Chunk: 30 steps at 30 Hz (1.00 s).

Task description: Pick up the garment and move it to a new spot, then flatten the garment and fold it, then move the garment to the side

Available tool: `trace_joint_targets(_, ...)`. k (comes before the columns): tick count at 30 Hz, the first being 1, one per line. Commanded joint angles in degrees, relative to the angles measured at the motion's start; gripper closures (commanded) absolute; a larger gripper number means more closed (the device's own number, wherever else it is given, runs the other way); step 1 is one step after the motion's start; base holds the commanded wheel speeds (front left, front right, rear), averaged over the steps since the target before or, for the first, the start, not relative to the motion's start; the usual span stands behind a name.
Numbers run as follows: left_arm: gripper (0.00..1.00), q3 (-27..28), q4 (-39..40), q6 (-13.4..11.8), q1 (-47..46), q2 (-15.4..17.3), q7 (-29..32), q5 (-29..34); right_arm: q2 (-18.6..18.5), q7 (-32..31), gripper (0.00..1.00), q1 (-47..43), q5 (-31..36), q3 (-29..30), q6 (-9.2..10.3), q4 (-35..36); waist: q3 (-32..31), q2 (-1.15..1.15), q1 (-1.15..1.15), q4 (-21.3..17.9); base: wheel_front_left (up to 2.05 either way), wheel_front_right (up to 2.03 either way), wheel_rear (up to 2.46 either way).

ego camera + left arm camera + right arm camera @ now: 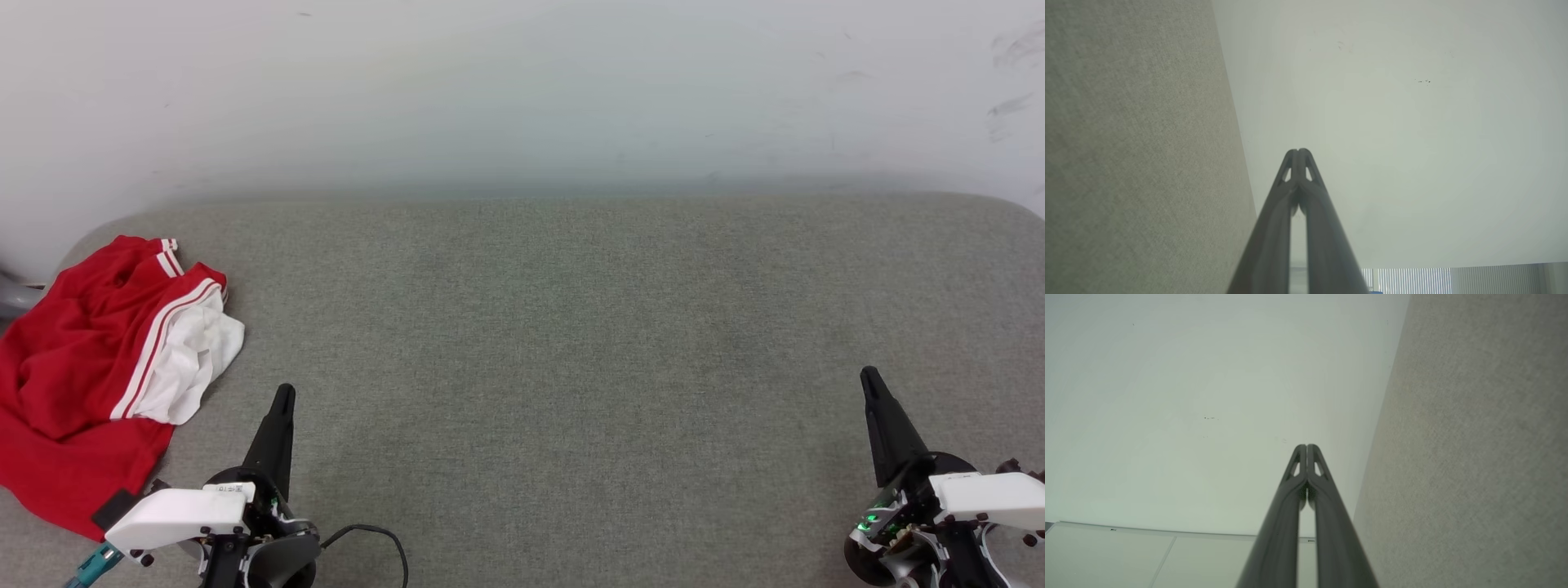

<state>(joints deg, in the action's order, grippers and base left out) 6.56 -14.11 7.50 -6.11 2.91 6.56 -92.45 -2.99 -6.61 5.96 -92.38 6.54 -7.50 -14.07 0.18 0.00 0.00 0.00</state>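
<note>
The garment point(77, 367) lies crumpled at the far left of the grey padded surface point(571, 327): red cloth, a white sleeve and red-and-white striped trim showing, its lettering hidden. My left gripper point(283, 394) stands shut at the lower left, just right of the garment and apart from it, holding nothing. In the left wrist view its fingertips point(1298, 153) meet against the pale wall. My right gripper point(869, 376) is shut at the lower right, far from the garment. Its closed tips point(1306, 448) show in the right wrist view.
A white wall point(522, 90) rises right behind the surface's far edge. A black cable point(375, 535) loops on the surface beside my left wrist. A grey object point(12, 294) peeks in at the left edge, behind the garment.
</note>
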Motion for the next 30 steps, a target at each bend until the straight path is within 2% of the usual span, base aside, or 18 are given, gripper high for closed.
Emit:
trace_joint_targets(1,1.0,0.12,0.04,0.13,-0.36,-0.07,0.14,0.11,0.21,-0.04,1.0,0.63,-0.05,-0.04,0.02,-0.03,0.0,0.0,0.0,0.0,0.0,0.0,0.0)
trace_joint_targets(30,1.0,0.1,0.04,0.12,-0.36,-0.07,0.12,0.09,0.21,-0.04,1.0,0.63,-0.06,-0.04,0.02,-0.03,0.0,0.0,0.0,0.0,0.0,0.0,0.0)
